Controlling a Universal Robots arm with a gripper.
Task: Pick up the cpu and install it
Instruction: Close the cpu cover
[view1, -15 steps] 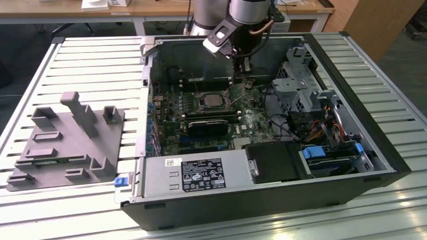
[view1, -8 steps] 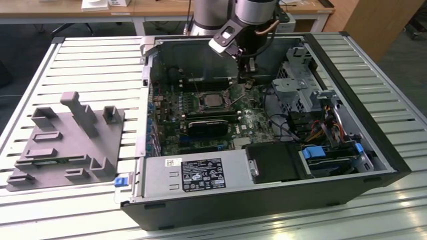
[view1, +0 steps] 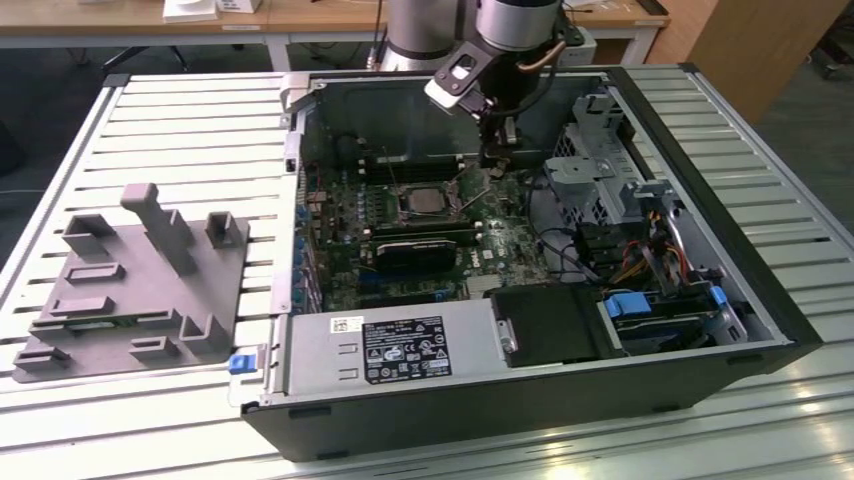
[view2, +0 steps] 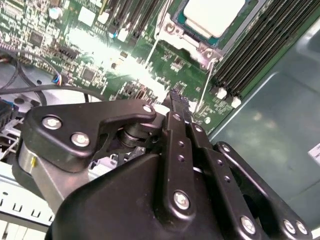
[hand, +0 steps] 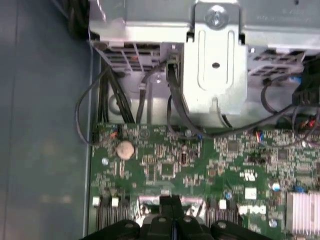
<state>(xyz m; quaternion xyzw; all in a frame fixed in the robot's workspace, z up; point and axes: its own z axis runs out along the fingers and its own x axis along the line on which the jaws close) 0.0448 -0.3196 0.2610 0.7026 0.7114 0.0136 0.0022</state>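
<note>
I see the cpu (view2: 212, 15) sitting in the socket (view2: 172, 31) on the motherboard (hand: 165, 165) inside the case (view1: 387, 110), while my gripper (view2: 176, 97), fingers pressed together on nothing, hangs just beside that socket.

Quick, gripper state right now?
Gripper: jaws closed, nothing visibly between them; the pale silver square cpu sits in the black-and-metal motherboard socket.

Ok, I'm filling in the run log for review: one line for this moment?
cpu: lying in socket | gripper: shut, nothing held, beside socket, inside open case
</note>
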